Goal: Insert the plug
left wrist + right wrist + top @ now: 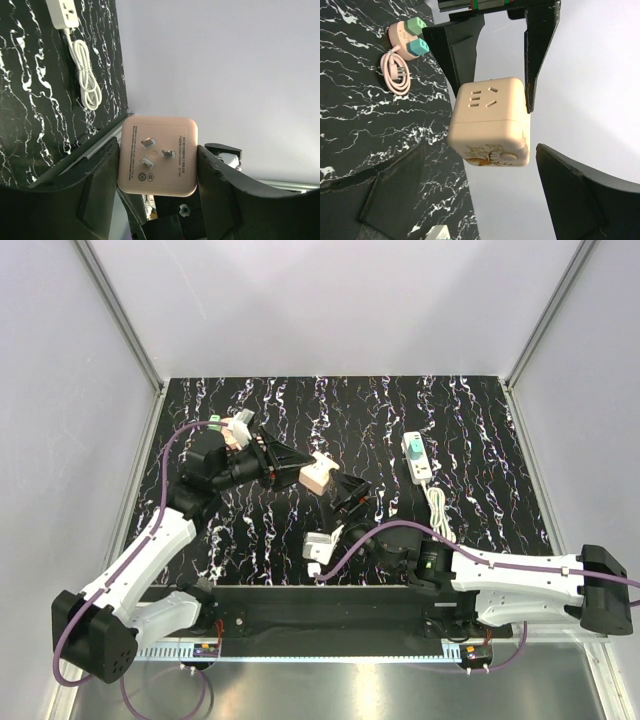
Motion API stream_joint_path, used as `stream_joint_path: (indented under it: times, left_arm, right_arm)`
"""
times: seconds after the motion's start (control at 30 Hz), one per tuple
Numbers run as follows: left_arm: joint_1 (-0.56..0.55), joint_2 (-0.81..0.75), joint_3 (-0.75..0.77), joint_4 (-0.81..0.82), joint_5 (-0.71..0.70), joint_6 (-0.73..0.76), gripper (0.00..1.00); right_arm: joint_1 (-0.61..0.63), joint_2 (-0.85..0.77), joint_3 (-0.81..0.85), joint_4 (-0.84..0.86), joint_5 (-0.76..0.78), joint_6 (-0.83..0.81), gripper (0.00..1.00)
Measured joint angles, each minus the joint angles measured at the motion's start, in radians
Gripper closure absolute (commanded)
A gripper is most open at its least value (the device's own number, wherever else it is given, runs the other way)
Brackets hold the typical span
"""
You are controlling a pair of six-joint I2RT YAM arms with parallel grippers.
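The plug [317, 474] is held between the left fingers [220, 195], left of the power strip [417, 456] laid on the counter [490, 420].

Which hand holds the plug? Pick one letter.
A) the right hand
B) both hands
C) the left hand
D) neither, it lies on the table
C: the plug sits clamped in the left hand, clear of the table; the right hand is open beside it.
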Motion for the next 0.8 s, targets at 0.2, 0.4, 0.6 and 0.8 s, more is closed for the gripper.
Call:
stream_joint_path:
  times: [0.2, 0.4, 0.6, 0.8]
  left_arm:
    - [0.0, -0.002, -0.034, 0.039, 0.021, -0.03, 1.0]
    - [-0.001, -0.003, -0.055, 0.064, 0.032, -0.055, 1.0]
    - [-0.001, -0.002, -0.085, 0.102, 0.057, -0.085, 1.0]
    - [-0.005, -0.002, -0.086, 0.124, 0.072, -0.094, 1.0]
  right_arm:
    - [0.0, 0.013, -0.005, 0.07, -0.001, -0.063, 0.1]
    - [0.001, 0.047, -0.005, 0.088, -0.001, -0.121, 0.13]
    - [0.001, 0.071, -0.005, 0.087, 0.0, -0.164, 0.14]
    - [0.001, 0.071, -0.009, 0.087, 0.009, -0.194, 0.22]
